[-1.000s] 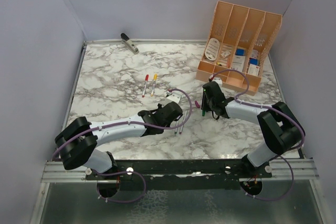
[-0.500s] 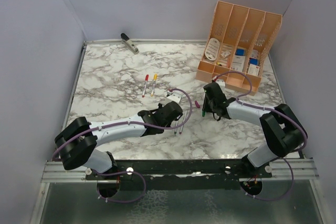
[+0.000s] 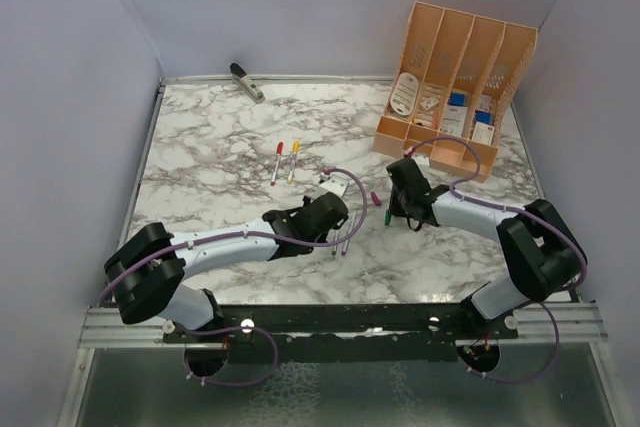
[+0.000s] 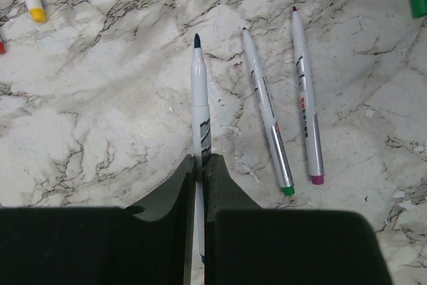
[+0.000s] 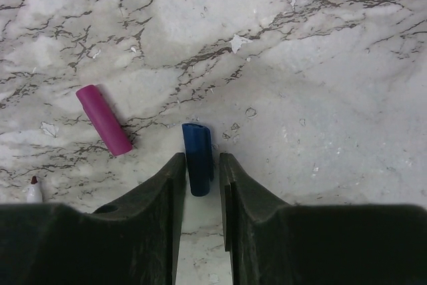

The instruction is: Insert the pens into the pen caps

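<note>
From overhead, both arms were stretched out to the middle of the marble table (image 3: 200, 147), with two capped pens (image 3: 285, 160) lying just beyond them and an orange organiser (image 3: 455, 67) at the far right. On the left wrist cam, the left gripper (image 4: 200, 165) was pinching the blue pen (image 4: 199, 98) tight, tip pointing away; the green pen (image 4: 265, 131) and magenta pen (image 4: 304, 91) lay loose just to its right. On the right wrist cam, the right gripper (image 5: 199, 163) sat narrowly around the blue cap (image 5: 198, 155) on the marble. Honestly couldn't tell if it was actually squeezing it. The magenta cap (image 5: 103, 119) lay near its left.
</note>
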### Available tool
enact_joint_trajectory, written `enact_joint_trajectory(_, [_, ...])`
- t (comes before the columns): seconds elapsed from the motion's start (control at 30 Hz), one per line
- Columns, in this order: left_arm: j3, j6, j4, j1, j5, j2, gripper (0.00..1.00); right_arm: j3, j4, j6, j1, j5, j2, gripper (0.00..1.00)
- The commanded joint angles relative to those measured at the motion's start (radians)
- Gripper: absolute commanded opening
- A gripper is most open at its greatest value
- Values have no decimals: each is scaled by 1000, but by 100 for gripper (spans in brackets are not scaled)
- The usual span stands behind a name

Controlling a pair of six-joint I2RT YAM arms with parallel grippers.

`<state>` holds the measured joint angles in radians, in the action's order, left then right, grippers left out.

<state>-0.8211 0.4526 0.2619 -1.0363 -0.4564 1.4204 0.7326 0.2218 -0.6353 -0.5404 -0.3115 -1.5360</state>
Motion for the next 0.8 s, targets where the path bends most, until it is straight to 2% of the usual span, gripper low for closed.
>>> enact_joint_trajectory(0.0, [-7,-14,-14,-2,13,-24,0,-10,145,2,2,-4,-80,27])
enact_joint_trajectory(0.23, [2,-8,-16,-2,12,-30,0,3,144,7,2,-5,-104,24])
enact_joint_trajectory(0.4, [-2,-17,-16,-2,21,-28,0,5,140,20,2,22,-126,2])
enact_joint_trajectory(0.53, [-7,-47,-21,-2,43,-34,0,12,132,40,2,31,-104,1])
enact_joint_trajectory(0.63, [6,-81,-62,-2,82,-55,0,16,104,66,2,29,-29,1])
enact_joint_trajectory(0.77, [54,-112,-181,-2,151,-129,0,10,7,115,2,60,175,1])
